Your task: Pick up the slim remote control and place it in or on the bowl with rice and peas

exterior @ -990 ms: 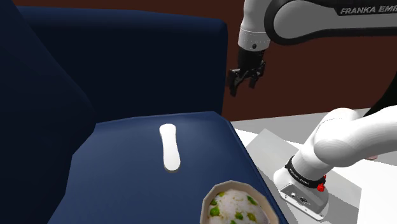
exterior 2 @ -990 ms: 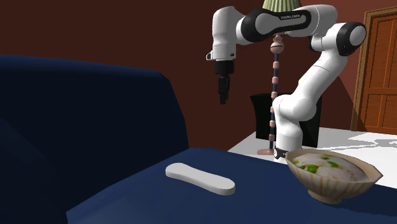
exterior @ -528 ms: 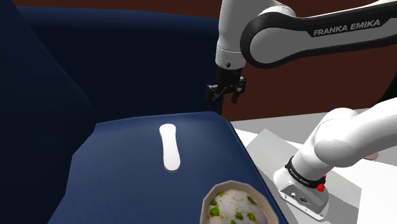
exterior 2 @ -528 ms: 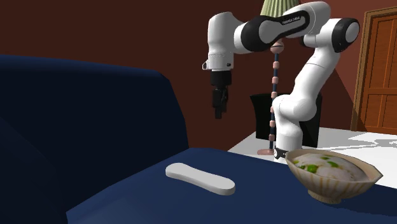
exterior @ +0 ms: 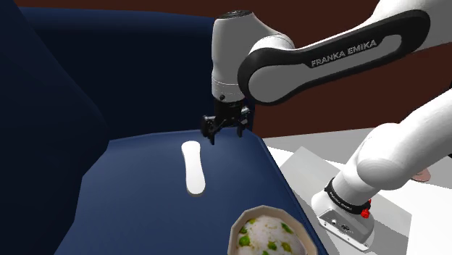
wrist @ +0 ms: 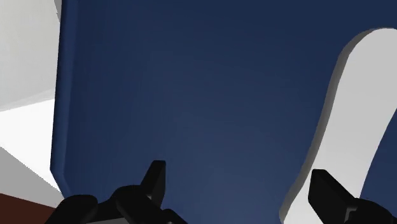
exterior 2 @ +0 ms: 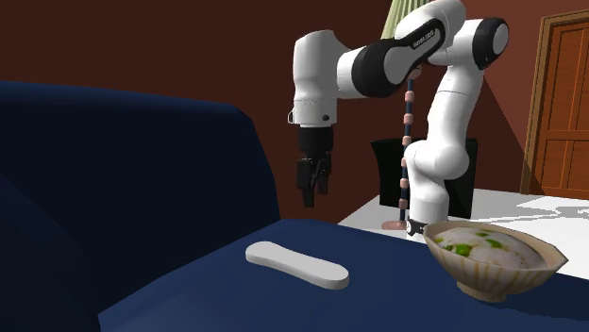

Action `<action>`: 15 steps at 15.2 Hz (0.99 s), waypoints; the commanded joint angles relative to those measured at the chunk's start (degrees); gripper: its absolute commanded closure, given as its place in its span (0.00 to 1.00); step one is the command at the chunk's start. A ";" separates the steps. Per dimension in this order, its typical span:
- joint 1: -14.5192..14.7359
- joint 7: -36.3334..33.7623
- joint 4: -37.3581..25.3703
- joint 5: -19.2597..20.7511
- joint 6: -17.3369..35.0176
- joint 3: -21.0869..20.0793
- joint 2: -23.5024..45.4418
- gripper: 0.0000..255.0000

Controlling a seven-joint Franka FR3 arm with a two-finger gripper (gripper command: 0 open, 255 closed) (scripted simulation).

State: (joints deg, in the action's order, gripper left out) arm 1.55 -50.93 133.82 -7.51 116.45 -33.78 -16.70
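Note:
A slim white remote (exterior: 193, 166) lies flat on the dark blue sofa seat (exterior: 137, 188); it appears again as the remote (exterior 2: 297, 264) and the remote (wrist: 353, 127). The bowl with rice and peas (exterior: 269, 235) stands on the seat near its front edge, also seen as the bowl (exterior 2: 493, 257). My black gripper (exterior: 226, 131) hangs open above the seat, just beyond the remote's far end and slightly toward the shoulder view's right. In the second exterior view the gripper (exterior 2: 311, 189) is well above the cushion. The wrist view shows the gripper (wrist: 245, 184) with fingers apart and nothing between them, the remote beside one fingertip.
The sofa's tall back (exterior: 145, 72) rises behind the seat and an armrest (exterior: 43, 130) bounds it on the shoulder view's left. A white surface (exterior: 326, 166) carries the arm's base. A floor lamp pole (exterior 2: 408, 141) stands behind the arm, and a wooden door (exterior 2: 564, 104) is at the far right.
The arm has swung toward the shoulder view's left and come down, bringing the gripper from beside the sofa to just above the seat near the remote's far end. The fingers stayed open.

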 commanded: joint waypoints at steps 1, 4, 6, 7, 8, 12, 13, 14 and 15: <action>-0.52 -4.26 -2.23 1.63 2.36 -2.36 4.55 0.00; -0.90 -11.11 -6.02 5.69 5.31 -5.30 11.89 0.00; -0.60 -16.03 -8.98 9.31 6.81 -6.62 17.16 0.00; -0.17 -18.51 -10.59 11.30 7.38 -6.99 19.86 0.00; 0.42 -20.86 -12.23 13.25 7.82 -7.15 22.46 0.00; 0.98 -22.06 -10.83 14.96 10.63 -6.59 24.38 0.00; 1.07 -22.39 -10.51 15.44 11.32 -6.49 24.90 0.00; 1.17 -22.73 -10.21 15.94 12.00 -6.37 25.43 0.00; 1.29 -23.08 -9.92 16.44 12.68 -6.24 25.97 0.00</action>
State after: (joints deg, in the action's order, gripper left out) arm 2.65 -73.51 123.76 8.35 128.50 -40.11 8.61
